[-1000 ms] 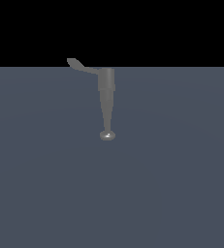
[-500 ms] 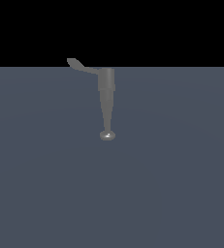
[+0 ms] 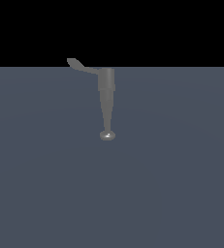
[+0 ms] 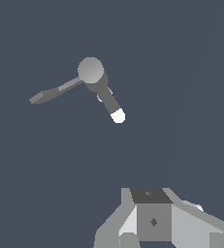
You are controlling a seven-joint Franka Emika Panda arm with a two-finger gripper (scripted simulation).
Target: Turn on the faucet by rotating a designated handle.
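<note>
The grey faucet [image 3: 106, 82] stands upright on the grey floor. Its long tapering stem [image 3: 106, 114] points down and ends in a shiny knob foot [image 3: 107, 135]. The thin flat handle [image 3: 79, 65] sticks out from the top of the body toward the exterior view's left. The gripper does not show in the exterior view. In the wrist view the faucet [image 4: 90, 70] is seen from above, with the handle [image 4: 53, 93] and spout [image 4: 108, 99] spreading from it. My gripper [image 4: 151, 213] shows only partly at the picture's edge, well apart from the faucet and touching nothing.
A flat dark grey floor [image 3: 171, 184] spreads around the faucet on all sides. A black background lies beyond its far edge. No other objects show.
</note>
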